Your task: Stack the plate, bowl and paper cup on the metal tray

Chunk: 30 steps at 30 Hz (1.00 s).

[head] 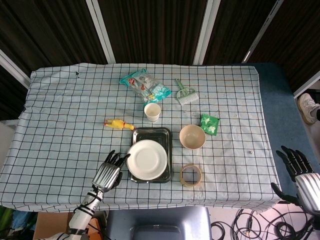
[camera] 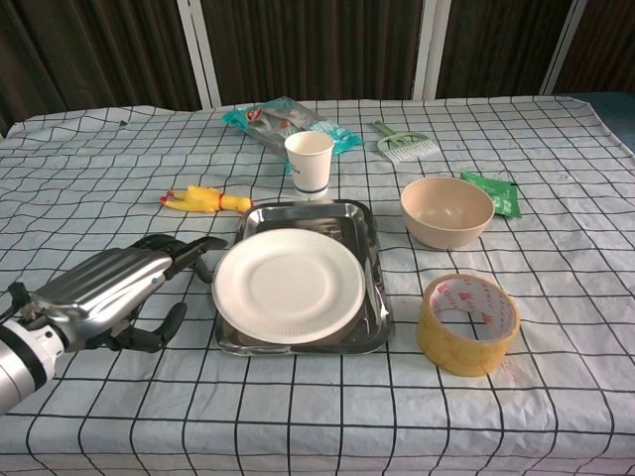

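A white plate [head: 147,159] [camera: 289,285] lies on the metal tray [head: 160,135] [camera: 341,220], covering its front part. My left hand [head: 108,173] [camera: 111,288] is open beside the plate's left edge, fingertips at or near the rim. Right of the tray stands the beige bowl [head: 192,136] [camera: 446,210]. Just behind the tray, the white paper cup [head: 152,111] [camera: 309,161] stands upright. My right hand [head: 301,174] hangs open off the table's right front corner, seen only in the head view.
A roll of tape [head: 190,175] [camera: 467,322] lies right of the tray's front. A yellow rubber chicken [head: 118,123] [camera: 202,199], a snack bag [head: 144,84], a small green brush [head: 185,92] and a green packet [head: 210,123] lie further back.
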Motion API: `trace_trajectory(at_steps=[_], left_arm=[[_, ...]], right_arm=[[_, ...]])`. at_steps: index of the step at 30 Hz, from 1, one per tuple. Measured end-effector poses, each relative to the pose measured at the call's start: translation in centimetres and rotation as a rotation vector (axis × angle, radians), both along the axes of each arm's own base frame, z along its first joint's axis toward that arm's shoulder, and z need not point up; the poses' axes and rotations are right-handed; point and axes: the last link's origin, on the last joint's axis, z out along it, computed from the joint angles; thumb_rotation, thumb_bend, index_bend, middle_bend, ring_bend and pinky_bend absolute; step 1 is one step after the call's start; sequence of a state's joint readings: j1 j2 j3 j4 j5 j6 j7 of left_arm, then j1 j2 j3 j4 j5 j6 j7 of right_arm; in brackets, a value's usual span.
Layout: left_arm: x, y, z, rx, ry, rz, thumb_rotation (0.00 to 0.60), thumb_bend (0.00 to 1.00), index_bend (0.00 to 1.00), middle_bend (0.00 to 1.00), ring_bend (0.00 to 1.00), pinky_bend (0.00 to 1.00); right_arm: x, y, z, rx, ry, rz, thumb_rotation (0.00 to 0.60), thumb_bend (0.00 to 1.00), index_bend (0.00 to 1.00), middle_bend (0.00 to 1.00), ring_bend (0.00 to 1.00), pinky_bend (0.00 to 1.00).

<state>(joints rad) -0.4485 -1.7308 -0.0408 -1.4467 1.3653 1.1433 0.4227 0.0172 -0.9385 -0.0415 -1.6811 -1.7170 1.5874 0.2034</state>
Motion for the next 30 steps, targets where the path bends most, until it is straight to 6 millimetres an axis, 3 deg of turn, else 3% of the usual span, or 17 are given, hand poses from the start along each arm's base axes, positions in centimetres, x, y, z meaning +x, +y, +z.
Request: trace_trajectory(at_steps=[9,19,25,30], left_arm=[[0.6,0.7,-1.0,-0.010,0.004,0.009,0.600,0.66,0.00,0.26,0.10,0.03],[0.7,0.9,-0.3,0.051,-0.011,-0.018,0.600,0.65,0.00,0.22,0.10,0.03],[0.0,0.5,1.8,0.106,-0.015,-0.040,0.600,0.52,0.00,0.16,0.08,0.04],[-2.6,-0.5,5.8,0.189,-0.004,-0.037,0.600,0.44,0.00,0.09,0.02,0.04]], right_arm=[[0.0,0.0,0.1,-0.001,-0.002,-0.003,0.600,0.24,0.00,0.00,0.00,0.00],[0.0,0.0,0.0,0.001,0.001,-0.001,0.600,0.24,0.00,0.00,0.00,0.00],[0.0,0.0,-0.3,0.018,0.013,0.005,0.600,0.24,0.00,0.00,0.00,0.00],[0.2,-0.2,-1.0,0.031,0.035,0.021,0.600,0.24,0.00,0.00,0.00,0.00]])
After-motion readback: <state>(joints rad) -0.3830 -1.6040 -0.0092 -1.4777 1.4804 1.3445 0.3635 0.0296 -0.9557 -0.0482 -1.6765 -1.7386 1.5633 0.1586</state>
